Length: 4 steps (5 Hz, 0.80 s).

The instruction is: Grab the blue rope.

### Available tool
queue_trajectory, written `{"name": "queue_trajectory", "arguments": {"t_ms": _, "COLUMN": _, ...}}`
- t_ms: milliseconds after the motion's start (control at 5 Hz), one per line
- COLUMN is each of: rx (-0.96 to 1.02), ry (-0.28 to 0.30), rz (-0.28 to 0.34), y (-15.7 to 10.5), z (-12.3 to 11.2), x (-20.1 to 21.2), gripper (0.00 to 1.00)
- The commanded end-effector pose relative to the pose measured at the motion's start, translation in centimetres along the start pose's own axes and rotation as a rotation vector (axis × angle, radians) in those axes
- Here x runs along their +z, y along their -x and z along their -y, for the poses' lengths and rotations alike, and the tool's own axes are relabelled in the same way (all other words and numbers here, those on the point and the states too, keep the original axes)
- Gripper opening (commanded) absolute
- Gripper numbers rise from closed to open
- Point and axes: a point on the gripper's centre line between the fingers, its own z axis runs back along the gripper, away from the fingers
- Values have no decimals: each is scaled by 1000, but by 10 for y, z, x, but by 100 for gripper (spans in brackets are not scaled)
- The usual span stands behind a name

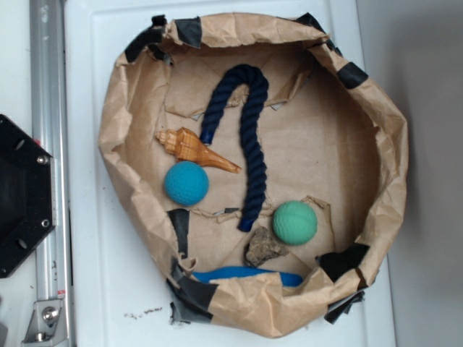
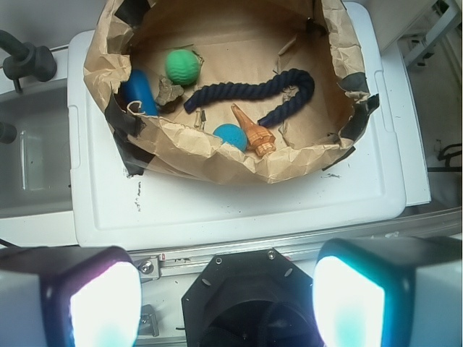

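While the gripper (image 2: 226,296) hangs well back from the brown paper basin (image 1: 376,116), its two glowing fingers (image 2: 94,300) stand wide apart at the bottom of the wrist view with nothing between them, so the jaws are open and empty; the basin sits on a white lid (image 1: 94,43), its crumpled rim patched with black tape (image 1: 189,30). Inside, the blue rope (image 1: 253,144) lies flat on the paper floor, bent like a hook; its short arm ends in a brighter tip just above the orange shell (image 1: 194,148), and its long arm runs down between the teal ball (image 1: 186,183) and the green ball (image 1: 295,222). Beside the green ball sits a small rock (image 1: 263,248); a bright blue strip (image 1: 239,273) lies along the basin's lower wall; the teal ball touches the shell.
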Motion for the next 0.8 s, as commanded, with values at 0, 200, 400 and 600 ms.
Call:
{"name": "queue_trajectory", "arguments": {"t_ms": 0, "rx": 0, "ry": 0, "rz": 0, "y": 0, "z": 0, "x": 0, "gripper": 100}}
{"name": "queue_trajectory", "arguments": {"t_ms": 200, "rx": 212, "ry": -45, "rz": 106, "y": -47, "z": -17, "x": -33, "gripper": 100}}
{"name": "queue_trajectory", "arguments": {"t_ms": 400, "rx": 381, "ry": -95, "rz": 142, "y": -91, "z": -30, "x": -69, "gripper": 100}}
{"name": "queue_trajectory", "arguments": {"t_ms": 600, "rx": 546, "ry": -187, "rz": 119, "y": -119, "z": -33, "x": -123, "gripper": 100}}
